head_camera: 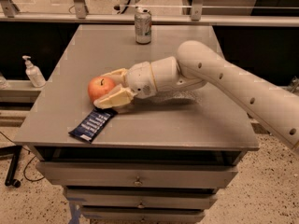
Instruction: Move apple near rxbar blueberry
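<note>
The red-orange apple (pixel 99 87) sits low over the grey table (pixel 187 120), left of centre. My gripper (pixel 104 89) reaches in from the right and is opening around the apple, one cream finger (pixel 117 73) behind it and one finger (pixel 114 99) in front. The dark blue rxbar blueberry (pixel 92 124) lies flat near the table's front left edge, just below and in front of the apple and the lower finger, its top end right up against that finger.
A silver-green drink can (pixel 143 26) stands at the table's back edge. My white arm (pixel 233 80) crosses the right half of the table. A soap dispenser bottle (pixel 33 72) stands on a ledge to the left. Drawers sit below the tabletop.
</note>
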